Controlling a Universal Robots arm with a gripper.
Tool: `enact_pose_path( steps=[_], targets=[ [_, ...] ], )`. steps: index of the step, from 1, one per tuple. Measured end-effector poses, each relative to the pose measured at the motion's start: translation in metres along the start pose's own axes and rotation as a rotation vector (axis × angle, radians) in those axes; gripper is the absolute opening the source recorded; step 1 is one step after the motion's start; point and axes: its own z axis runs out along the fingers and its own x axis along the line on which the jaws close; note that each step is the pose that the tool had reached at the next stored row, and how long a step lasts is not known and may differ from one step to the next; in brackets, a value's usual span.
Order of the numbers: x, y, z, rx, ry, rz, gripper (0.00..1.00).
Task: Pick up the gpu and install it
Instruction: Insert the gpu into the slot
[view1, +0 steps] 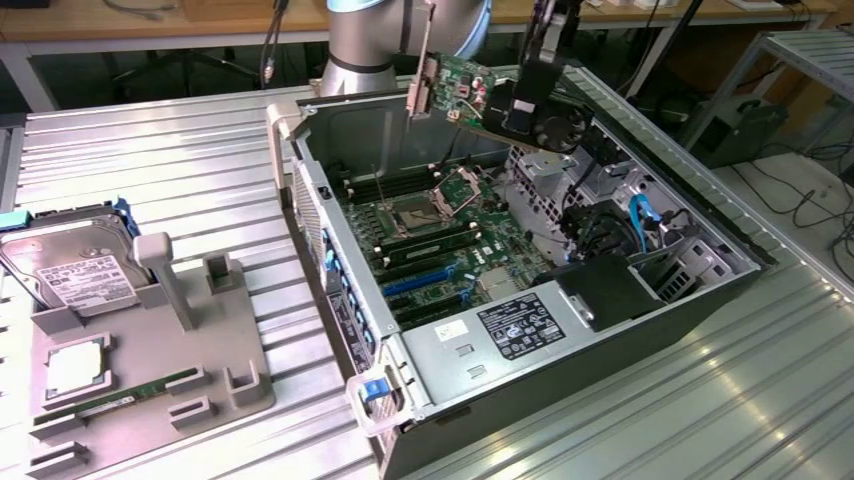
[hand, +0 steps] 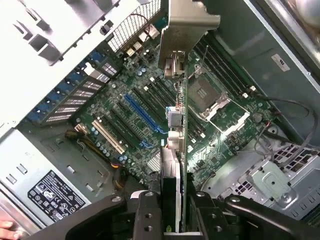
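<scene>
The gpu (view1: 470, 92) hangs in the air above the far end of the open computer case (view1: 747, 255), tilted, its component side with the black fan facing the exterior view and its silvery bracket (view1: 423, 85) at the end towards that view's left. My gripper (view1: 545, 100) is shut on the card's other end. In the wrist view the gpu (hand: 179, 125) runs edge-on away from my gripper (hand: 172, 212), clamped between the black fingers (hand: 147, 215), bracket (hand: 186, 30) farthest off. Below lies the motherboard (hand: 115, 110) with its long blue slot (hand: 142, 117); the card is well clear of it.
Inside the case are the processor socket (view1: 407, 212), blue slots (view1: 420, 285), a power supply (view1: 514, 325) and cables (view1: 627, 225). On the exterior view's left, a grey fixture (view1: 154, 375) holds a hard drive (view1: 67, 265), a chip (view1: 76, 365) and a RAM stick (view1: 120, 400).
</scene>
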Motion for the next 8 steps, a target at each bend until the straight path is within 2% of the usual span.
enact_pose_path(
  steps=[1,4,6,8],
  targets=[
    [0.0002,-0.0002,0.0000,-0.0011,-0.0005,-0.062,0.27],
    [0.0004,-0.0003,0.0000,-0.0018,-0.0010,-0.111,0.27],
    [0.0004,-0.0004,0.0000,-0.0034,-0.0018,-0.208,0.27],
    [0.0007,-0.0006,0.0000,-0.0039,-0.0021,-0.236,0.27]
  ],
)
